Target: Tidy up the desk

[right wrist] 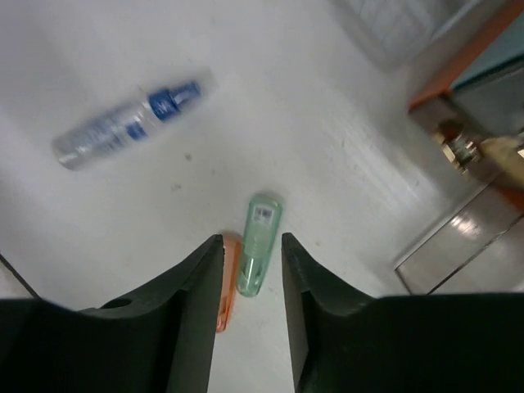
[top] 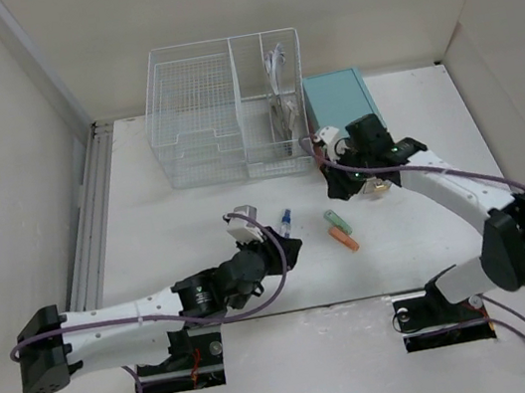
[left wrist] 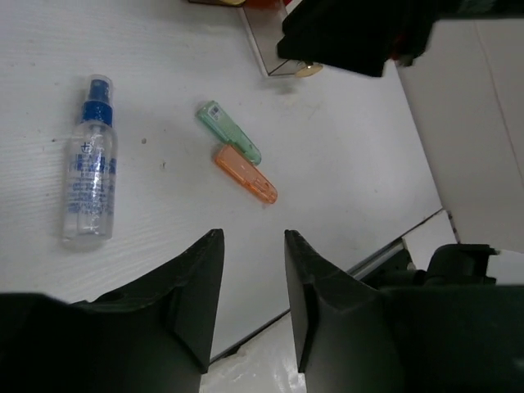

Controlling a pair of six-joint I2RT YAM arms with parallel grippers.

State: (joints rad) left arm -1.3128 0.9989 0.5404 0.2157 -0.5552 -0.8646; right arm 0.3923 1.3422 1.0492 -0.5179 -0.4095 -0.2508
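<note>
The white desk (top: 194, 208) holds a clear spray bottle with a blue cap (top: 287, 221), a green tube (top: 335, 219) and an orange tube (top: 344, 238), lying side by side at the middle. My left gripper (top: 285, 245) is open and empty, just in front of the bottle; its wrist view shows the bottle (left wrist: 90, 176), green tube (left wrist: 229, 131) and orange tube (left wrist: 246, 173) ahead of the fingers. My right gripper (top: 344, 181) is open and empty, hovering above the green tube (right wrist: 259, 246), with the orange tube (right wrist: 228, 278) beside the left finger.
A white wire-mesh basket (top: 228, 111) stands at the back centre. A teal box (top: 340, 103) sits to its right; its brown drawer with a brass knob (right wrist: 458, 146) is close by my right gripper. Walls enclose the desk on three sides.
</note>
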